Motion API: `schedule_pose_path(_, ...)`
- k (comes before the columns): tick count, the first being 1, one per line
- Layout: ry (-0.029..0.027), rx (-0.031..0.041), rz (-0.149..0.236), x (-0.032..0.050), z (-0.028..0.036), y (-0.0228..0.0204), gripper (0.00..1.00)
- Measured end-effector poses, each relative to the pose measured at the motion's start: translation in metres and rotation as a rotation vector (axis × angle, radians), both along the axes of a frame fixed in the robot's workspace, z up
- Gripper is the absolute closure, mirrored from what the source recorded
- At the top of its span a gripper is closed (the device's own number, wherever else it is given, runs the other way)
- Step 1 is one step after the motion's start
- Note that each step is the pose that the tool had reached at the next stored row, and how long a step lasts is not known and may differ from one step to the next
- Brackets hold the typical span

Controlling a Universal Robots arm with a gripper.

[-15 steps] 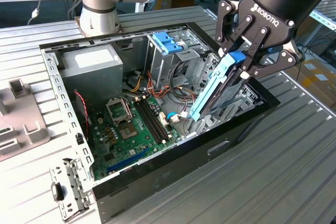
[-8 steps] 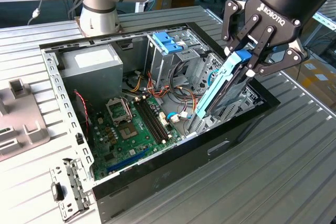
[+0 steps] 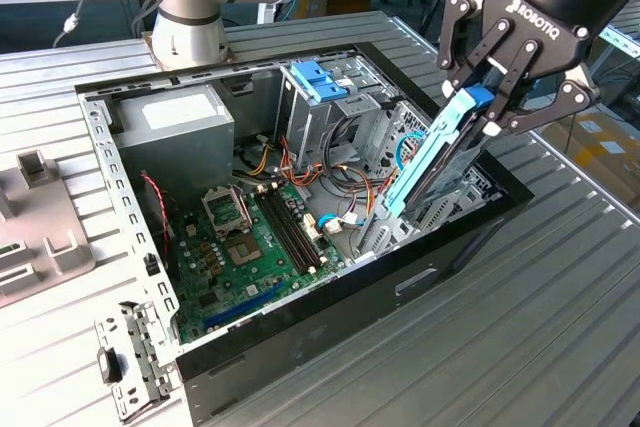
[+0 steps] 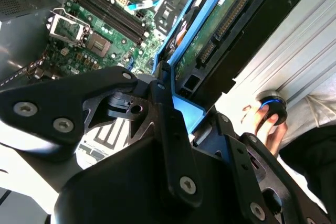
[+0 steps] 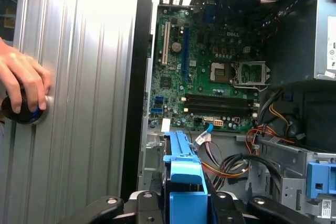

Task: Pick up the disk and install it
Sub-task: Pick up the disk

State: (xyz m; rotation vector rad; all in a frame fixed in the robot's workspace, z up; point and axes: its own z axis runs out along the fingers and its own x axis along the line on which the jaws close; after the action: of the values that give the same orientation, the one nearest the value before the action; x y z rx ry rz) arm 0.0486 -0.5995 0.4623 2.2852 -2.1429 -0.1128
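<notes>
The gripper [image 3: 490,107] hangs over the open computer case [image 3: 300,347], above the case wall on the exterior view's right, and its jaws are clamped on the upper end of the disk [image 3: 430,162]. The disk sits in a blue-trimmed carrier and hangs nearly upright. Its lower end reaches down inside the case among the drive-bay metalwork and cables, and its upper end stands above the case rim. Deeper in the case lie the green motherboard [image 3: 240,247] and, in the far corner, the grey power-supply box [image 3: 185,127]. A light-blue latch piece [image 3: 320,80] sits on the bay frame at the case's far side. The case rests on a ribbed metal counter [image 3: 560,327]. Outside the case, in the first wrist view, a person's hand [image 5: 23,85] rests on a dark round knob [image 5: 16,111] on the counter.
</notes>
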Motion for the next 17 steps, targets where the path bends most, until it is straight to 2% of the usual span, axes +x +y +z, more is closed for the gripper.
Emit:
schedule_pose_path(3, 0.0058, 0.0003, 0.0, 0.012, 0.0023, 0.0, 0.63)
schedule_pose_path(5, 0.0136, 0.0004, 0.0, 0.024, 0.003, 0.0, 0.63)
schedule_pose_path(9, 0.0246, 0.0004, 0.0, 0.0423, 0.0056, 0.0, 0.63)
schedule_pose_path(14, 0.033, 0.0005, 0.0, 0.057, 0.0108, 0.0001, 0.63)
schedule_pose_path(17, 0.0453, 0.0005, 0.0, 0.0674, 0.0109, 0.0002, 0.63)
